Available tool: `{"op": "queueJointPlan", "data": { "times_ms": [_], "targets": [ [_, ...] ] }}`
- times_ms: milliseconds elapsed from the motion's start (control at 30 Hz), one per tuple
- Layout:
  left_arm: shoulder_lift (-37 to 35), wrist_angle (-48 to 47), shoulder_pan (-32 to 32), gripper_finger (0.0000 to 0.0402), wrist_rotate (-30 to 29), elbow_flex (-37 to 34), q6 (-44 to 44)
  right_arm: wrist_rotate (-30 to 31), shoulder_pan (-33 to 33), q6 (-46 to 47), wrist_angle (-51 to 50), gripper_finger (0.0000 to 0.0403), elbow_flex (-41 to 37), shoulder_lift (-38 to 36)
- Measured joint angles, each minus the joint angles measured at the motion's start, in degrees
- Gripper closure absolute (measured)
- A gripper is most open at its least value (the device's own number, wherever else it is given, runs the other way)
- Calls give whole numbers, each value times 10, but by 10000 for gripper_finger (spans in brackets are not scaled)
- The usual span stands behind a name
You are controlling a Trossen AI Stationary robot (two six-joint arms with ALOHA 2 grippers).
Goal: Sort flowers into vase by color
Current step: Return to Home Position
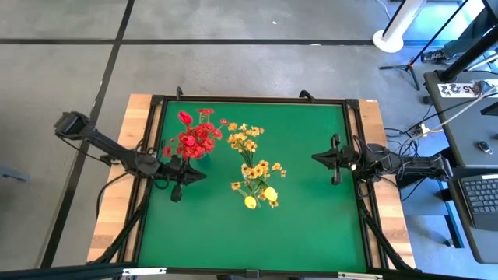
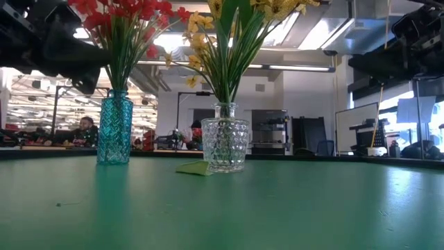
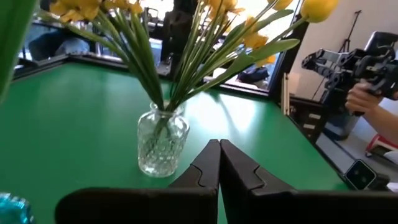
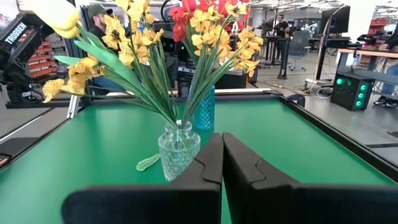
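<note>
Both vases are filled. The red flowers (image 1: 194,138) stand in the blue vase (image 2: 114,128) at the far left of the green table (image 1: 311,225). The yellow flowers (image 1: 253,171) fan out of the transparent vase (image 2: 225,144), which sits near the middle, to the right of the blue one and a little nearer. A loose green leaf (image 2: 194,168) lies on the table, touching the foot of the transparent vase on its left.

My left gripper (image 3: 219,149) hovers above the table just on the near side of the blue vase. Its jaws are pressed together with nothing between them. My right gripper (image 4: 222,142) hangs at the right edge, well apart from both vases and pointing toward them, its jaws also closed and empty.
</note>
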Motion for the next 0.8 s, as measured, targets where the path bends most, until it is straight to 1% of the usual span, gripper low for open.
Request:
{"op": "queueJointPlan", "data": {
  "times_ms": [100, 200, 433, 533, 600, 700, 800],
  "targets": [
    [-44, -51, 0, 401, 0, 0, -8, 0, 0, 0, -5, 401, 0, 0],
    [-104, -113, 0, 401, -1, 0, -11, 0, 0, 0, -5, 401, 0, 0],
    [-249, -287, -3, 401, -3, 0, -54, -6, 0, -1, -16, 401, 0, 0],
    [-300, -339, -10, 401, -4, 0, -64, -6, 0, -1, -64, 401, 17, -12],
    [-323, -345, -16, 401, 0, 0, -53, -10, 0, -1, -81, 401, 27, -28],
    [-339, -345, -28, 401, -2, 0, -13, -24, 0, -3, -83, 401, 28, -29],
    [-340, -345, -30, 401, -26, 0, 10, -26, 0, -4, -81, 401, 22, -30]
  ]
}}
